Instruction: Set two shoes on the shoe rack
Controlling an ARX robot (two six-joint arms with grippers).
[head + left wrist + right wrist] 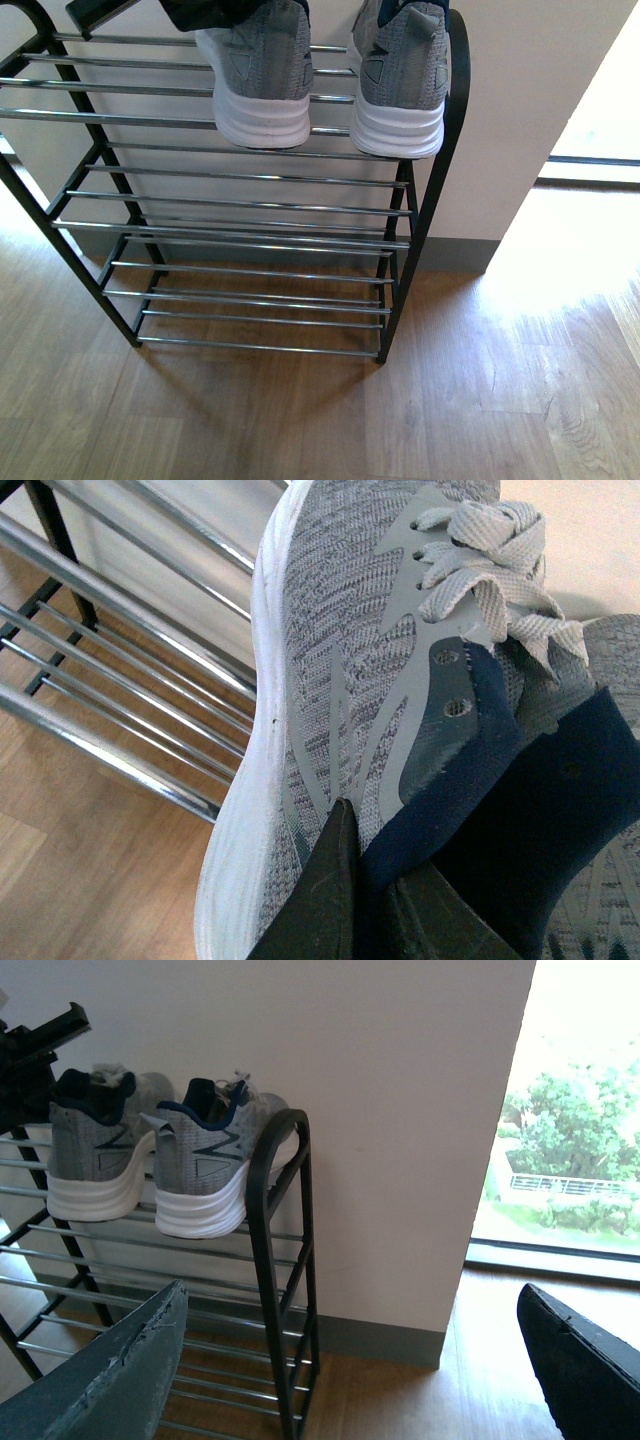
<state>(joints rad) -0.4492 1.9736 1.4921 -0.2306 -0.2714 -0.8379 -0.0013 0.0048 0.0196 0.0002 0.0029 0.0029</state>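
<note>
Two grey knit sneakers with white soles stand heel-out on the top tier of the black shoe rack (420,230). The left sneaker (262,80) is held at its navy collar by my left gripper (365,880), which is shut on it; one finger (325,900) lies against the shoe's outer side. That sneaker (340,650) rests on the silver rods. The right sneaker (400,80) stands free beside the rack's arched end. My right gripper (345,1380) is open and empty, off the rack's right end, looking at both sneakers (200,1175).
Three lower tiers of silver rods (240,235) hold nothing. A white wall (400,1110) with a grey skirting stands behind the rack. Wood floor (450,400) spreads in front and to the right, toward a bright window (570,1140).
</note>
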